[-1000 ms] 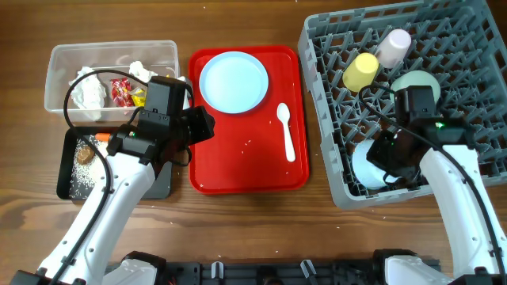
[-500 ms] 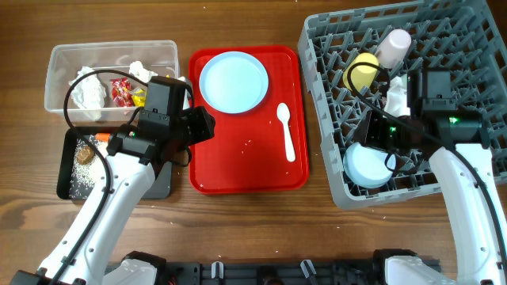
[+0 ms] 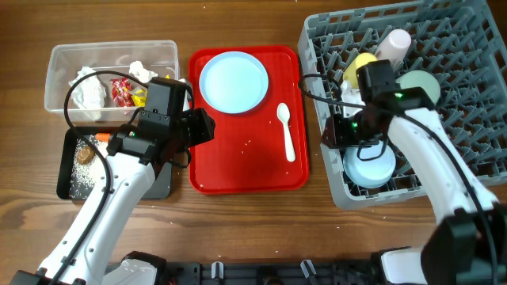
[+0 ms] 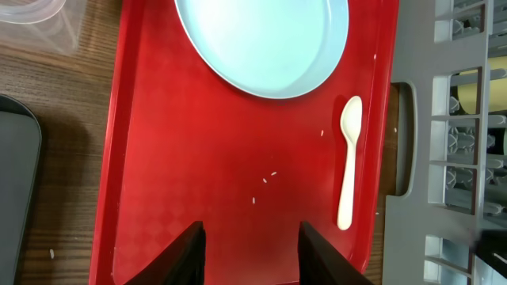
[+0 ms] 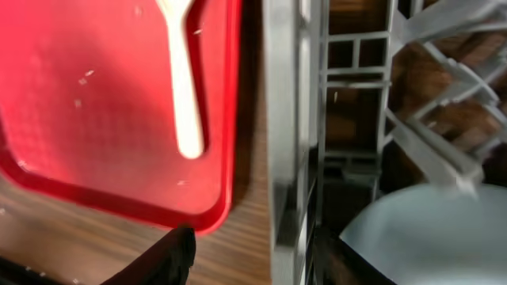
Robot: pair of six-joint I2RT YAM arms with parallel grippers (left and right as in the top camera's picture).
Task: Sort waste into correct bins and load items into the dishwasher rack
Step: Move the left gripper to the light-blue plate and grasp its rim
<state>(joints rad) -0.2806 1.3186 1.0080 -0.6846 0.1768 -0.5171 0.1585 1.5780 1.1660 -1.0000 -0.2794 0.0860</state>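
The pale blue plate [image 3: 234,81] [image 4: 261,39] and the white spoon [image 3: 287,131] [image 4: 348,158] [image 5: 184,87] lie on the red serving tray. My left gripper [image 3: 202,127] [image 4: 249,257] hangs open over the tray's near left part, with nothing between its fingers. My right gripper [image 3: 333,131] [image 5: 249,257] is open and empty, its jaws either side of the left wall of the dishwasher rack [image 3: 317,95] [image 5: 285,119]. In the rack sit a pale blue bowl [image 3: 371,166] [image 5: 428,237], a second bowl [image 3: 418,83], a yellow cup [image 3: 360,67] and a pink cup [image 3: 394,43].
The clear tub [image 3: 59,59] at the back left holds tissues and wrappers. The black tray [image 3: 67,186] in front of it holds grains and a carrot piece. A few white grains lie on the red serving tray [image 3: 238,170] [image 4: 198,158].
My right arm has swung left from the rack's middle to its left wall, and its jaws have opened. The left arm has stayed put.
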